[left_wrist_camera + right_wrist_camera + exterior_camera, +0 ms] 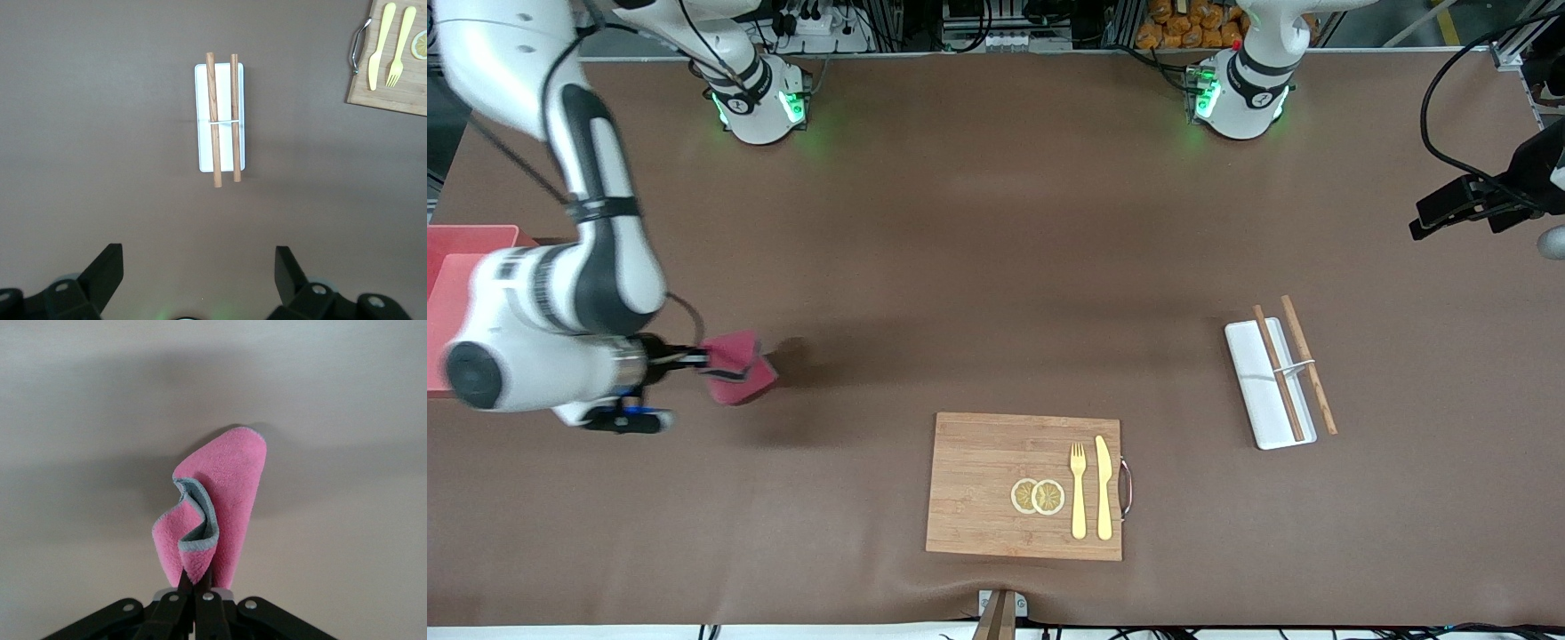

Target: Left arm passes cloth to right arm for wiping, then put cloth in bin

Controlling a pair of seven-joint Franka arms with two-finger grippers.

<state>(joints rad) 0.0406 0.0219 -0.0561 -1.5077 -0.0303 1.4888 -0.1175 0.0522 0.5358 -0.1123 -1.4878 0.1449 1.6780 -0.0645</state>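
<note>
Over bare tabletop near bin (463,258) | right pincer (694,358) clamps cloth (738,366) | left pincer (199,280) spread over tray (220,120)

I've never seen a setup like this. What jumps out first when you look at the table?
The bright pink cloth stands out: the right gripper pinches it just above the brown table, beside the pink bin at the right arm's end. Nearest the front camera lies a wooden board with a yellow fork, knife and lemon slices. The left gripper waits open above a white tray with chopsticks.
</note>
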